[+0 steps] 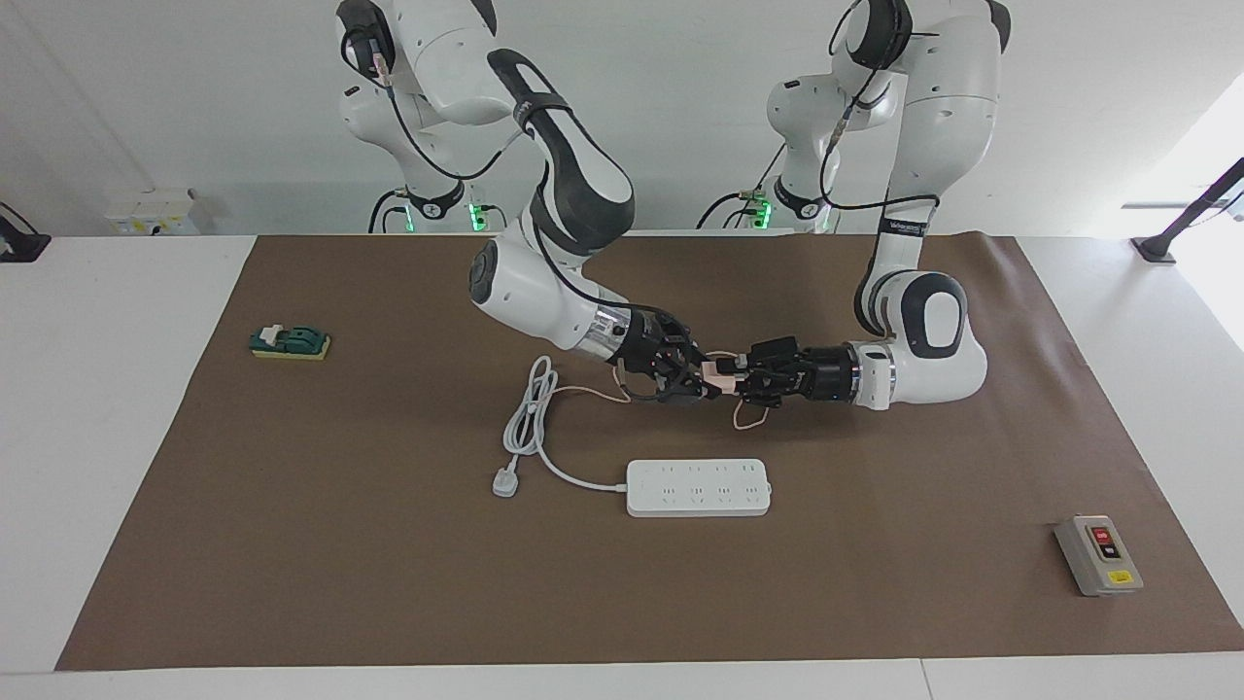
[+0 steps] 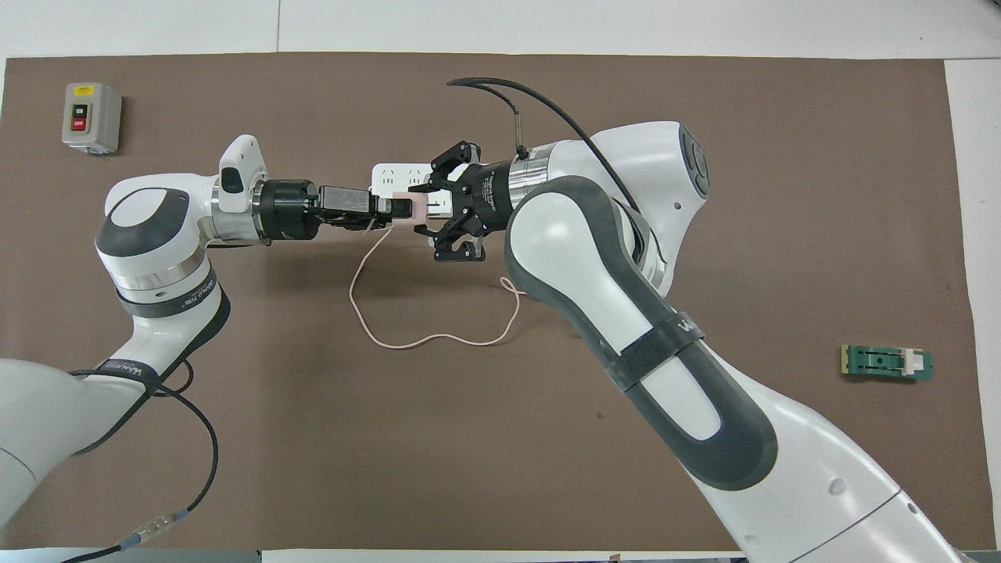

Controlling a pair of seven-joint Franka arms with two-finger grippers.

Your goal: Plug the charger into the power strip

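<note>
The tabletop (image 1: 146, 408) carried a big brown mat (image 1: 389, 583). The white power strip (image 1: 698, 487) lay flat on the mat, with its thick cord (image 1: 530, 428) curling toward my right arm's end. My two arms met in the air above the mat, over a spot nearer to me than the strip. My left tool (image 1: 741, 374) was pinching the little pink charger (image 1: 717, 371). My right tool (image 1: 702, 377) was pinching it too, from the opposite end. The charger's thin pink cable (image 2: 426, 338) hung down in a loop onto the mat. A grey switch box (image 1: 1098, 555) sat at my left arm's end. A small green block (image 1: 290, 342) sat at my right arm's end.
</note>
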